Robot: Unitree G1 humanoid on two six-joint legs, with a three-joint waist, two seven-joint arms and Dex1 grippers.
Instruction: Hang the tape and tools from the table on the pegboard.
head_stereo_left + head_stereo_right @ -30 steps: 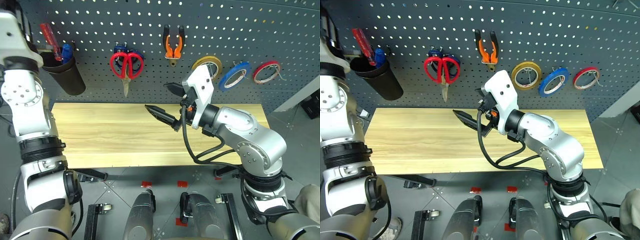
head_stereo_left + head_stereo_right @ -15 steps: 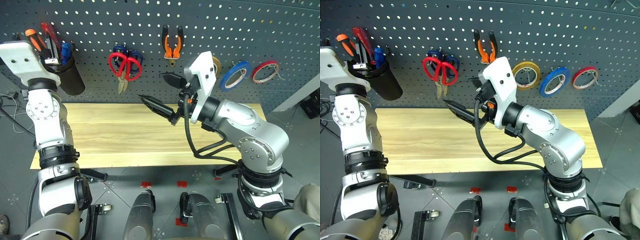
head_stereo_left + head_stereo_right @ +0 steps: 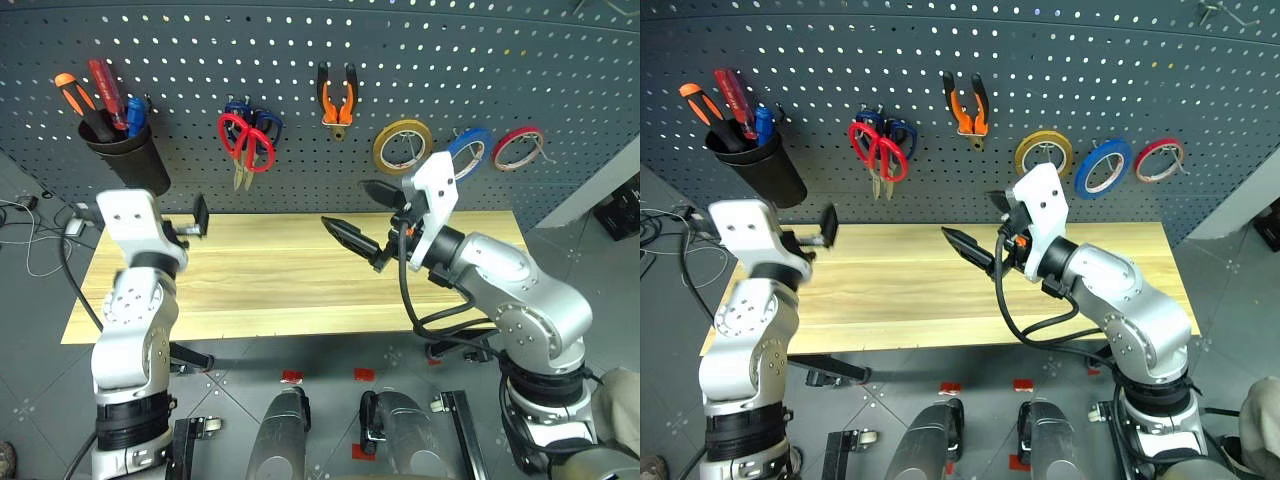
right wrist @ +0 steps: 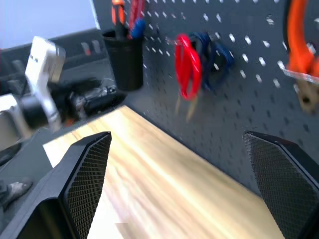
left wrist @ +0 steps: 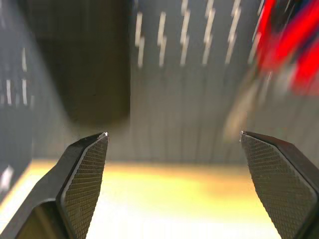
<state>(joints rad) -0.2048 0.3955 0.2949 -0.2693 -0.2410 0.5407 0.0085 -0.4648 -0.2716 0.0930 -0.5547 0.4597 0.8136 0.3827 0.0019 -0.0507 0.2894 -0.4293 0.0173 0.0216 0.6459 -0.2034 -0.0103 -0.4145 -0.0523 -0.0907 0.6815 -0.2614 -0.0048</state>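
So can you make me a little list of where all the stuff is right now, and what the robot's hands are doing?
cup: black, on the pegboard, holds the black-and-orange screwdriver and two other tools
red scissors: hung on the pegboard, blue scissors behind
pliers: hung on the pegboard
tape rolls: yellow, blue, red, all hung
table: bare wood top
left gripper: open, empty, over the table's left end
right gripper: open, empty, above the table

Table (image 3: 250,280) – pale wood planks, smooth; pegboard (image 3: 420,60) – matt grey, probably metal; cup (image 3: 130,155) matt black.
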